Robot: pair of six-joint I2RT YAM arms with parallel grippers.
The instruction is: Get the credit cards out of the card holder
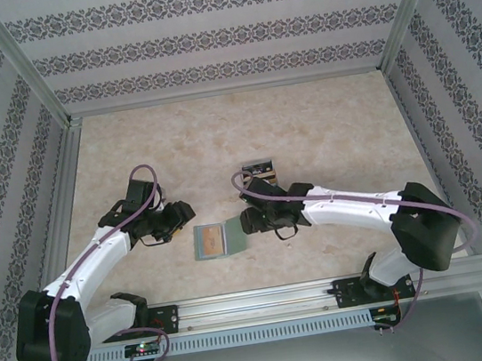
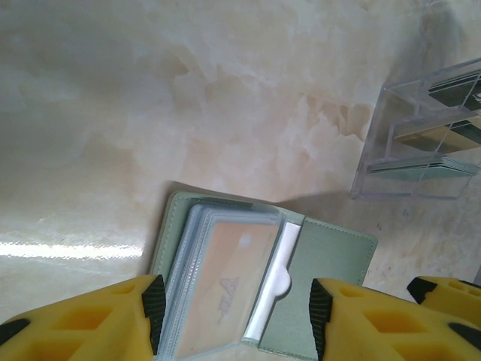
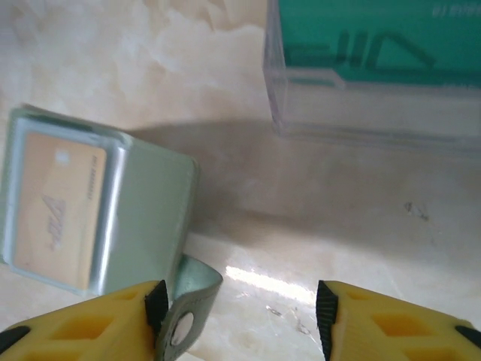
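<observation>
The card holder (image 1: 218,239) lies open on the marble table between my two grippers. In the left wrist view its grey-green panel (image 2: 331,263) sits to the right of clear sleeves, and a tan-gold credit card (image 2: 222,278) shows in the top sleeve. My left gripper (image 2: 237,316) is open, its pads on either side of the holder; from above it (image 1: 183,217) sits just left of the holder. My right gripper (image 3: 237,308) is open too, with the holder's snap tab (image 3: 188,304) curling against its left pad. The holder (image 3: 146,203) and the tan card (image 3: 56,210) lie to its left.
A clear acrylic box (image 1: 259,171) stands behind the holder, close to the right gripper. It holds a black card (image 2: 455,90), a gold card (image 2: 421,135) and a teal card (image 3: 361,30). Patterned walls and metal rails fence the table (image 1: 323,124).
</observation>
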